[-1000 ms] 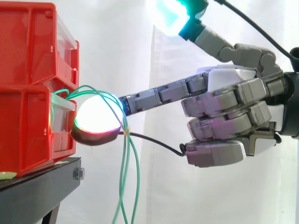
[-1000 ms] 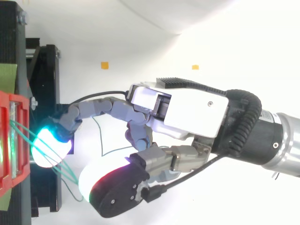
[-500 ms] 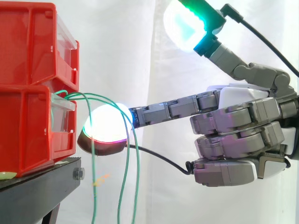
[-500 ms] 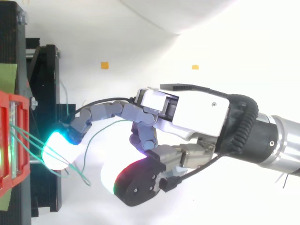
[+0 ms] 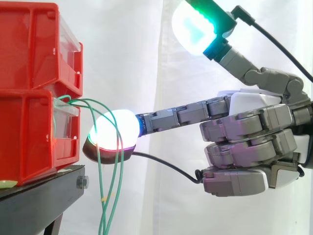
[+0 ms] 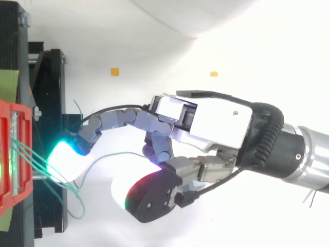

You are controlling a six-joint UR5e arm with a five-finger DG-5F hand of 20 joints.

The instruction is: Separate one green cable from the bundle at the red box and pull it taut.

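Evidently the green cables (image 5: 100, 186) had swung left against the robot hand's (image 5: 254, 137) outstretched pad, hanging slack just right of the red box (image 5: 29, 137); grasping nothing, it had probably separated none.

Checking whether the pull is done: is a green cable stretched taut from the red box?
No, the green cables arc out of the lower red box and hang slack past the robot hand.

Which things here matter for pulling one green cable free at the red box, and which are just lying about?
For the job: green cables, lower red box, hand.
Just there: upper red box, black stand, white curtain, orange marks.
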